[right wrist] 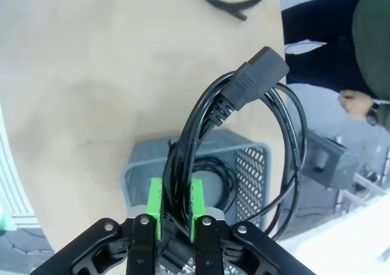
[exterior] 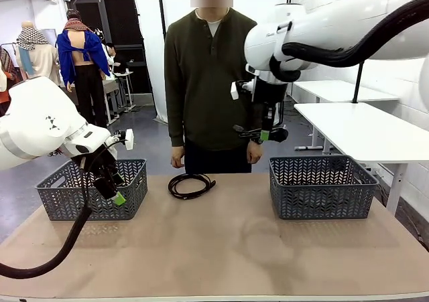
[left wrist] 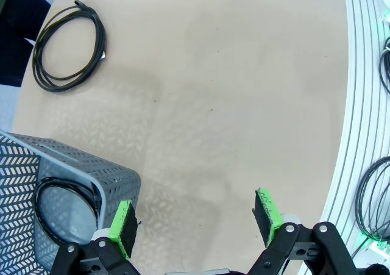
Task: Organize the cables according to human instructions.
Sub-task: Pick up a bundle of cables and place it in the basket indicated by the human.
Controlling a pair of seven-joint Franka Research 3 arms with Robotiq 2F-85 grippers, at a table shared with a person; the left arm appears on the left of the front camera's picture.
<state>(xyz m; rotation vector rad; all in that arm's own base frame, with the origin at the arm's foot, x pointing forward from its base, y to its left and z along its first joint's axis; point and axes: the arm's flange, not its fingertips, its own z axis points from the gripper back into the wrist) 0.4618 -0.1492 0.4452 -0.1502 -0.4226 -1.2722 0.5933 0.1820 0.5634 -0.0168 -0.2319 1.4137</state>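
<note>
Grippers first: how do they stand?

The right gripper (right wrist: 176,196) is nearly closed, its pads pinching a coiled cable (right wrist: 183,159) high over the right basket (exterior: 320,195). The left gripper (left wrist: 194,202) is spread wide and holds nothing, low beside the left basket (exterior: 60,198).

Which way does the held cable run?

Along the fingers, with its plug (right wrist: 256,77) pointing away from them.

And the rest?

A second cable (exterior: 191,185) lies coiled flat on the tan table (exterior: 221,248), between the baskets. A third cable (left wrist: 36,202) is in the left basket and a fourth cable (right wrist: 228,171) in the right. A person (exterior: 208,67) stands at the far side.

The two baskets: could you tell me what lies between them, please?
One coiled black cable on the table, nearer the left basket, as the front view shows.
</note>
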